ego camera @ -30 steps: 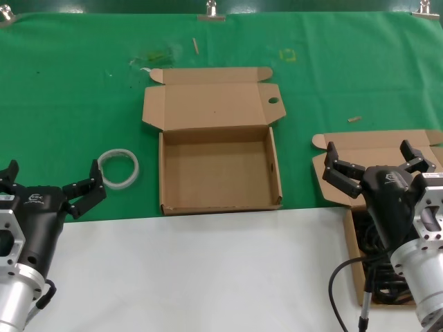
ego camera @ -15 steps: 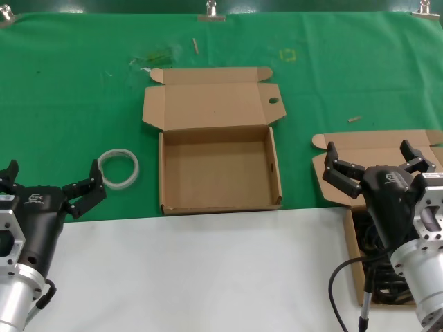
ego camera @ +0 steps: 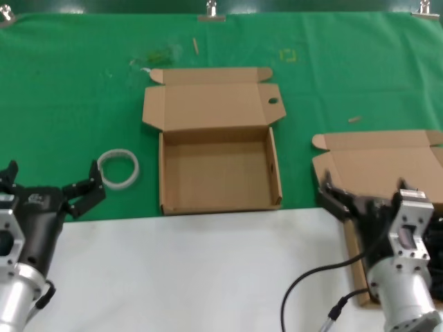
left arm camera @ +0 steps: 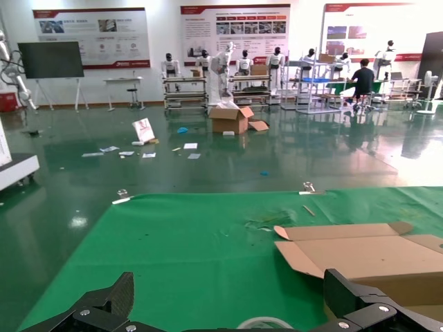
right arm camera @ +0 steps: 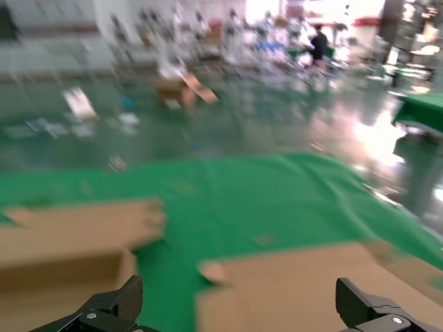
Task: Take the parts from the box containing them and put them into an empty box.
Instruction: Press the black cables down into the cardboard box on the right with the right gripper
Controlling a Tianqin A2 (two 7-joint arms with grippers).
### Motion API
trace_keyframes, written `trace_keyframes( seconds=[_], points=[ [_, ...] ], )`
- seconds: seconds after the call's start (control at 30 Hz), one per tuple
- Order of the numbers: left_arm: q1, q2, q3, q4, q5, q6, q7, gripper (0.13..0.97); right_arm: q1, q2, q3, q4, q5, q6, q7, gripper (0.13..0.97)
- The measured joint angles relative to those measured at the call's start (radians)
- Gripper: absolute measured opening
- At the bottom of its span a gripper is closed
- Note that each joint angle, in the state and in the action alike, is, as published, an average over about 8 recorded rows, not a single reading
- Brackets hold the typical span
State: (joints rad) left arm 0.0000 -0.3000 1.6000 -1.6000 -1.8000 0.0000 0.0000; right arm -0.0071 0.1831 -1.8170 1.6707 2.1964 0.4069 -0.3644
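The empty box (ego camera: 218,205) lies open mid-table, and its lid flap has an oval hole (ego camera: 273,101) in one tab. The box holding the cords (ego camera: 374,162), with a plain lid, lies at the right. My right arm covers part of its inside, but the black cords still show beside the arm. My right gripper (ego camera: 367,200) is open and empty, low over that box's near-left part. In the right wrist view the gripper (right arm camera: 241,301) spans the plain lid (right arm camera: 297,290). My left gripper (ego camera: 48,183) is open and empty at the lower left.
A white translucent ring (ego camera: 118,168) lies on the green cloth left of the empty box, just past my left gripper; it also shows in the left wrist view (left arm camera: 263,324). A black arm cable (ego camera: 311,290) loops over the white table front.
My right gripper has dropped lower and nearer over the right carton, now covering part of its inside. The left arm and both cartons have not moved.
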Motion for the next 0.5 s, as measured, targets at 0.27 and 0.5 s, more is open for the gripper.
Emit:
trace_keyframes(
  seconds=[0.27, 0.5],
  points=[
    [0.0, 0.0, 0.0, 0.0, 0.0, 0.0, 0.0, 0.966, -0.041, -0.001, 0.019, 0.078, 0.13, 0.324, -0.366, 0.966],
    [0.0, 0.0, 0.0, 0.0, 0.0, 0.0, 0.0, 0.966, 0.031, -0.001, 0.05, 0.035, 0.127, 0.517, -0.693, 0.966]
  ],
)
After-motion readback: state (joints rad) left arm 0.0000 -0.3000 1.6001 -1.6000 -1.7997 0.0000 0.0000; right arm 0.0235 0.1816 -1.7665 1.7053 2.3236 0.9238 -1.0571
